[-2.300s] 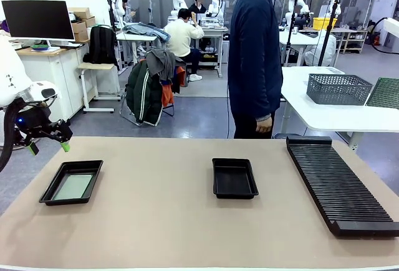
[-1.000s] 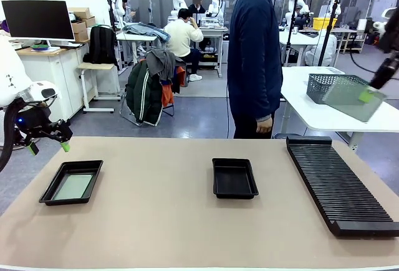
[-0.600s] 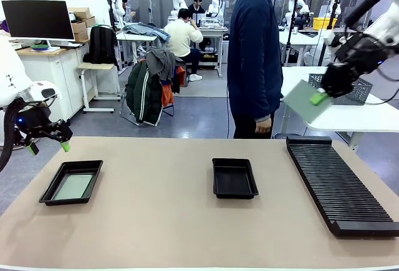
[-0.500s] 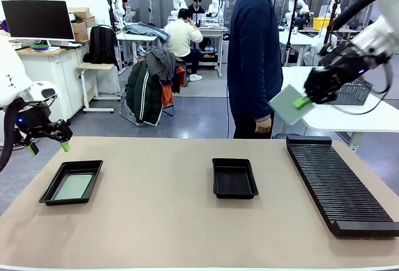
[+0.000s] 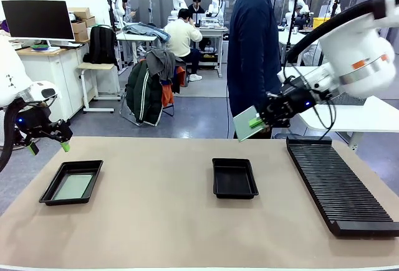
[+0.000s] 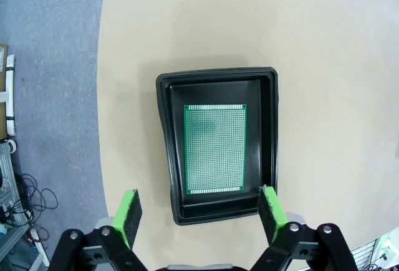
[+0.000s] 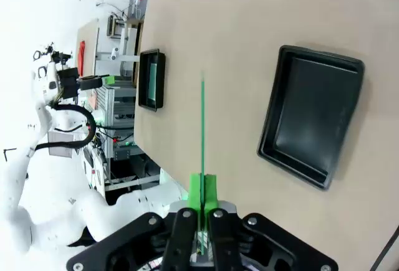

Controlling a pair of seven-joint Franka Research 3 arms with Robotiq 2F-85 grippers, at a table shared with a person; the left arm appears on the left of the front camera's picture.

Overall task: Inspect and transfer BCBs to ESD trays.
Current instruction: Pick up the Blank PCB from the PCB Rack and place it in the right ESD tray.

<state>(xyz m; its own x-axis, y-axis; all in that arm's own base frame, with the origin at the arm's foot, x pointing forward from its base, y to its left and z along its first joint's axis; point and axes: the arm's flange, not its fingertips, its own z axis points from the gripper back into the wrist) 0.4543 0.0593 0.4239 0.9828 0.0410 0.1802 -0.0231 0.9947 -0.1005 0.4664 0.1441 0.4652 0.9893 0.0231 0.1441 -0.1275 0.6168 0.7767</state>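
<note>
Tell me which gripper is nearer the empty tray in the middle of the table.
Right. The right gripper, shut on a BCB, hangs in the air close to the empty tray; the left gripper hovers open over the other tray, far to its left.

Front view across table (image 5: 156, 221), left wrist down over left tray (image 6: 215, 75) (close), right wrist sideways, tray shared.

The trays (image 5: 235, 195) are glossy black plastic, the tabletop (image 5: 162, 221) smooth matt tan, the board (image 6: 215, 148) finely perforated green
</note>
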